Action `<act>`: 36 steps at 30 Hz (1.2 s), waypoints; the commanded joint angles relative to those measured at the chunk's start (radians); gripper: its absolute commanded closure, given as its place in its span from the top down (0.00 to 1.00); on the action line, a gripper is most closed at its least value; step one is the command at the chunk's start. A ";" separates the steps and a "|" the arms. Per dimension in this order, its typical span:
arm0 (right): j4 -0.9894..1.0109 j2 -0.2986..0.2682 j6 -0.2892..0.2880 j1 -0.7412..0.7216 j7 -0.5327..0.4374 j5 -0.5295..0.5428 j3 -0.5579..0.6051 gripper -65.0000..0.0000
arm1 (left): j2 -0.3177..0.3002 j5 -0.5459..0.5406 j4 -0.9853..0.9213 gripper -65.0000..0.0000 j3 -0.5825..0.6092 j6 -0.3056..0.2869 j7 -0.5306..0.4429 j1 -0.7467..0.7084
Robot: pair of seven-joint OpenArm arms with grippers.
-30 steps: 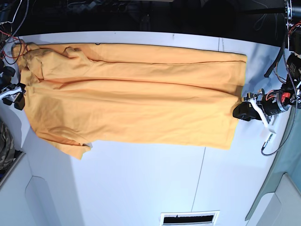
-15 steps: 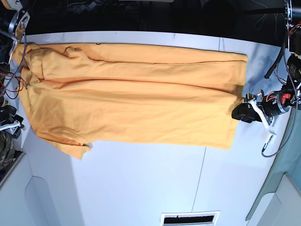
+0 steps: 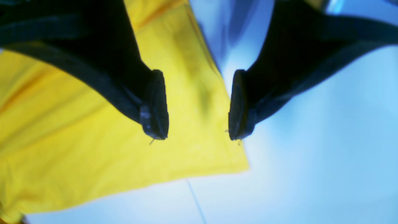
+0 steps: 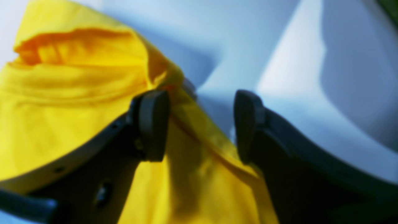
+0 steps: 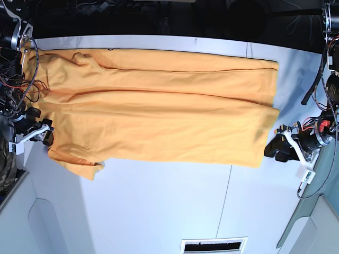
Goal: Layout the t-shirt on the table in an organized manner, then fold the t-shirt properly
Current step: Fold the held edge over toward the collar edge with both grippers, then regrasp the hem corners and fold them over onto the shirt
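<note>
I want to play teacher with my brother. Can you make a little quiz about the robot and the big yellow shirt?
1. True or false: the t-shirt lies spread out on the table.
2. The left gripper is: A) open, B) shut on the shirt, C) out of view.
3. Fill in: in its wrist view, the right gripper hangs open over the shirt's ____.

Key: 1 true; 2 A; 3 edge
</note>
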State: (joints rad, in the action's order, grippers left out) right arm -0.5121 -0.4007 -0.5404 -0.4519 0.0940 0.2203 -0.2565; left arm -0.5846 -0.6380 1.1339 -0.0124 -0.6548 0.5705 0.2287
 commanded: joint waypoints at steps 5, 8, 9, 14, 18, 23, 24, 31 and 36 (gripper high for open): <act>-0.010 0.005 -0.018 -0.015 0.065 0.042 0.002 0.51 | 0.050 0.064 -0.182 0.53 -0.006 0.069 -0.074 0.129; -0.010 0.016 -0.018 -0.015 0.092 0.041 0.002 0.51 | 0.088 0.102 -0.333 0.53 -0.006 0.068 -0.111 0.193; -0.010 0.019 -0.019 -0.015 0.095 0.041 0.002 0.51 | 0.098 0.120 -0.381 0.53 -0.006 0.068 -0.136 0.209; -0.010 0.021 -0.018 -0.015 0.106 0.042 0.002 0.51 | 0.155 0.187 -0.552 0.53 -0.006 0.089 -0.206 0.262; -0.010 0.022 -0.019 -0.016 0.109 0.050 0.002 0.51 | 0.189 0.190 -0.574 0.53 -0.006 0.089 -0.204 0.264; -0.010 0.022 -0.034 -0.016 0.142 0.060 0.002 0.51 | 0.210 0.187 -0.574 0.38 -0.006 0.086 -0.203 0.267; -0.010 0.022 -0.033 -0.016 0.142 0.061 0.002 0.51 | 0.214 0.187 -0.574 0.29 -0.006 0.086 -0.204 0.268; -0.063 0.021 -0.033 -0.016 0.142 0.078 0.002 0.00 | 0.207 0.187 -0.556 0.00 -0.006 0.060 -0.184 0.286; -0.177 0.019 -0.032 -0.016 0.143 0.121 0.002 0.00 | 0.174 0.174 -0.447 0.00 -0.006 0.060 -0.137 0.315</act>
State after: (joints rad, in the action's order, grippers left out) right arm -0.6682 -0.3653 -0.5648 -0.4397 0.2642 0.3229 -0.2527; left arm -0.3996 -0.4450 0.6693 -0.0154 -0.5861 0.4583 0.5053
